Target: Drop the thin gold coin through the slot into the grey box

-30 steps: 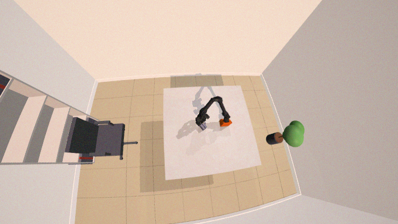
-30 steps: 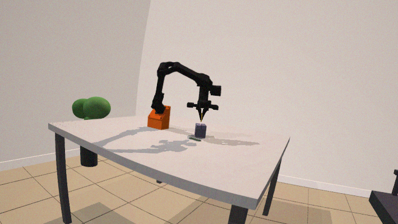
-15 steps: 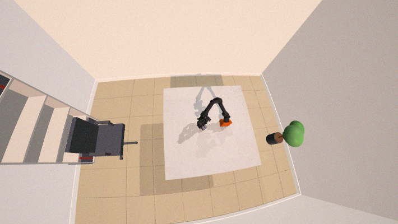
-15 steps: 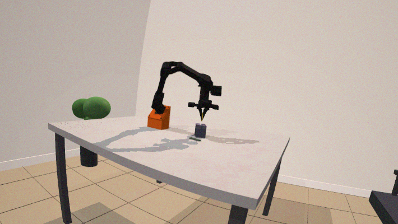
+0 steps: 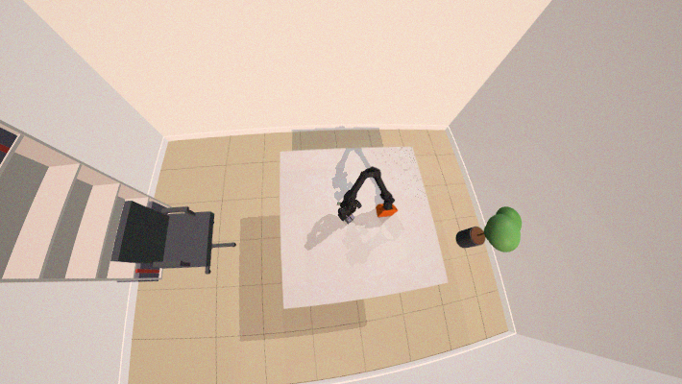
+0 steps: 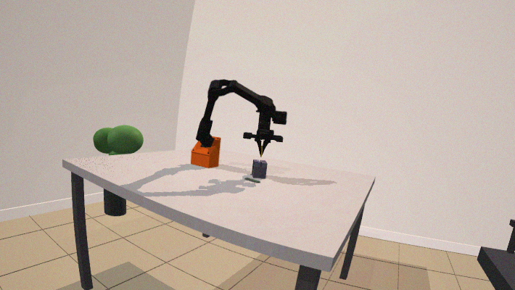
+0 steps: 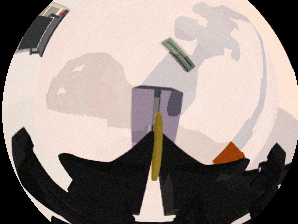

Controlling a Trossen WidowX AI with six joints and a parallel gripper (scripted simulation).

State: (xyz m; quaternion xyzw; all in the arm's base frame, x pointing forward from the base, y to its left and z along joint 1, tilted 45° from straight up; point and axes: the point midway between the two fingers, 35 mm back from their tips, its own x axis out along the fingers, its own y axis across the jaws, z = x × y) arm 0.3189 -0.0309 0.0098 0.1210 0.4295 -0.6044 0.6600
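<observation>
The black parallel-jaw gripper (image 6: 261, 150) points straight down and is pinching the thin gold coin (image 7: 157, 148) edge-on between its fingertips, so the coin hangs as a narrow yellow blade below the jaws. It sits directly above the small closed grey box (image 6: 260, 168), near the lid but, as far as the exterior view shows, not yet touching it. In the wrist view the coin's lower edge runs toward the dark narrow slot (image 7: 157, 96) in the lid and looks close to parallel with it, though a slight lean of the coin cannot be ruled out. The shallow dark-green holder (image 6: 252, 179) lies vacant on the white table (image 6: 297, 217) just beside the box. The step in hand appears to be the insertion, and doing it well likely means keeping the wrist vertical, trimming any small twist until coin and slot share one line, then descending slowly so the rim enters before the fingers let go. Releasing too high, or with the coin askew, risks it glancing off the lid and rolling away across the table.
</observation>
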